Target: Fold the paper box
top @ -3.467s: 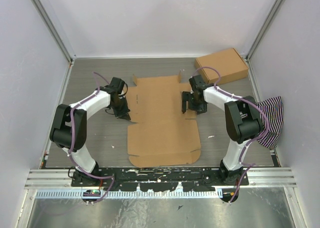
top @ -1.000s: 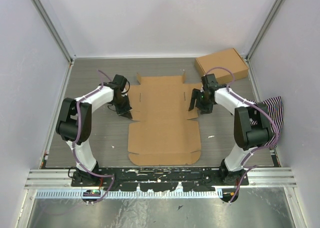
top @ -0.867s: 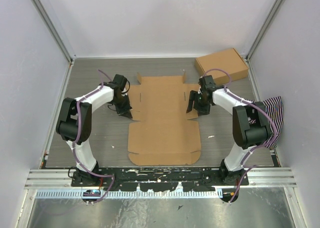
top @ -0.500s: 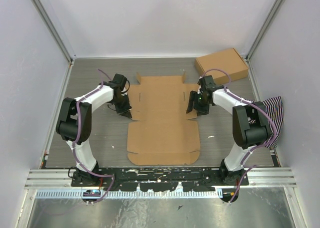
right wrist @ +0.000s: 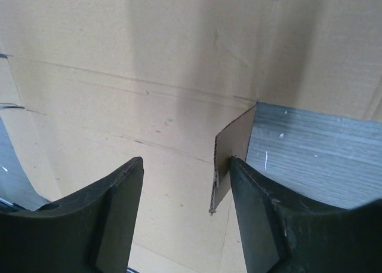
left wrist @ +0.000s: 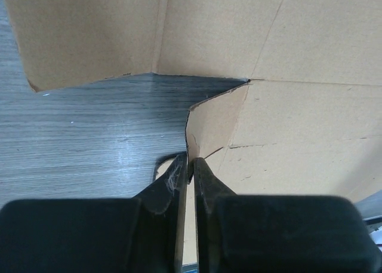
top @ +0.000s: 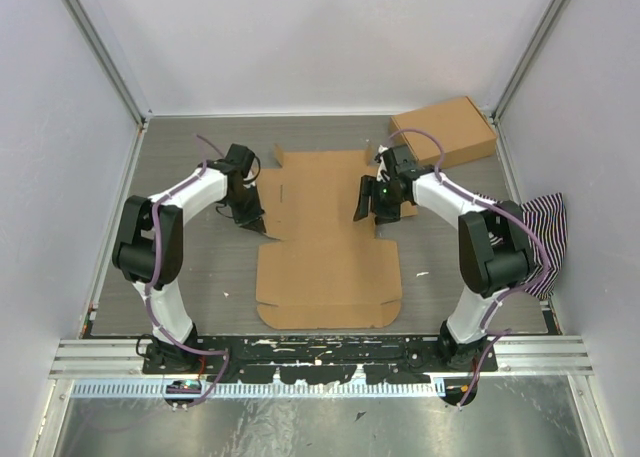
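Note:
The paper box (top: 325,242) lies mostly flat and unfolded in the middle of the table. My left gripper (top: 250,219) is at its left edge. In the left wrist view the gripper (left wrist: 190,163) is shut on the thin edge of a small raised side flap (left wrist: 212,126). My right gripper (top: 367,205) is over the box's right side. In the right wrist view the gripper (right wrist: 185,163) is open. A small side flap (right wrist: 231,144) stands upright between the jaws, touching the inner face of the right finger (right wrist: 256,195). The box panel (right wrist: 137,94) lies flat below.
A compact flat brown carton (top: 443,130) lies at the back right corner. A black-and-white striped cloth (top: 542,232) hangs at the right wall. White walls with metal rails enclose the grey table (top: 190,277).
My right gripper has moved left, in over the box's right side, and the right side flap now stands up between its jaws. My left gripper has stayed put, shut on the left flap.

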`<state>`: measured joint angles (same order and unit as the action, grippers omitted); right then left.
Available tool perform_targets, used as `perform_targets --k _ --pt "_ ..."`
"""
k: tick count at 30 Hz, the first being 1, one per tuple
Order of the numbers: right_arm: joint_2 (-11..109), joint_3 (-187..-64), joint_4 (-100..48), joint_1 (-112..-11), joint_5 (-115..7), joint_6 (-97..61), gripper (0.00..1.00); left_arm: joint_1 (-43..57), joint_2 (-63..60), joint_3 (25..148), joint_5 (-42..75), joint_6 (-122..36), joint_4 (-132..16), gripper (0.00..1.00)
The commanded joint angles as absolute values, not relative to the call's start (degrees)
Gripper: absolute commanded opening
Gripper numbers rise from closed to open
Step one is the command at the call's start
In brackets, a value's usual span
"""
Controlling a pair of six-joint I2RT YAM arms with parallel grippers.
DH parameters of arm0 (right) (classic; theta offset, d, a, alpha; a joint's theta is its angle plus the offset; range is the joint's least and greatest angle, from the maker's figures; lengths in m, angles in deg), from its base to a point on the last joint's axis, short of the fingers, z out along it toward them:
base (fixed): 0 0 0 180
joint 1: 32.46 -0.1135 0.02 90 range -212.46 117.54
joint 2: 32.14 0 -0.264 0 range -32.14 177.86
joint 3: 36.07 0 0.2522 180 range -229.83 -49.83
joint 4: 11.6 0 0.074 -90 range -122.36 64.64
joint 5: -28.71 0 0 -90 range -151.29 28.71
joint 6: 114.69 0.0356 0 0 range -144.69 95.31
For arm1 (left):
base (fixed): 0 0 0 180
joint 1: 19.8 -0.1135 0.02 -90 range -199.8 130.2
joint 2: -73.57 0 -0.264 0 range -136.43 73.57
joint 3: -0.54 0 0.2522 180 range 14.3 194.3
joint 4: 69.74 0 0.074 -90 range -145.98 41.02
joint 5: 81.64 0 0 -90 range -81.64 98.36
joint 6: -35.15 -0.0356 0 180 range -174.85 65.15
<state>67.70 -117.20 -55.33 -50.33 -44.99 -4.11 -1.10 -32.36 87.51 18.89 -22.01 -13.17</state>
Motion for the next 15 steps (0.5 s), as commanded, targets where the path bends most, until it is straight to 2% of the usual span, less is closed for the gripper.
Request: perform_targets --k 1,15 --pt "70.1 -120.5 -53.8 -51.3 -43.8 -4.0 0.66 -0.5 -33.2 90.9 20.1 -22.3 -12.6 0.17" --pt "78.1 -123.9 -54.9 -55.5 -45.2 -4.4 0.69 1.0 -35.6 93.6 21.0 -22.0 -12.3 0.32"
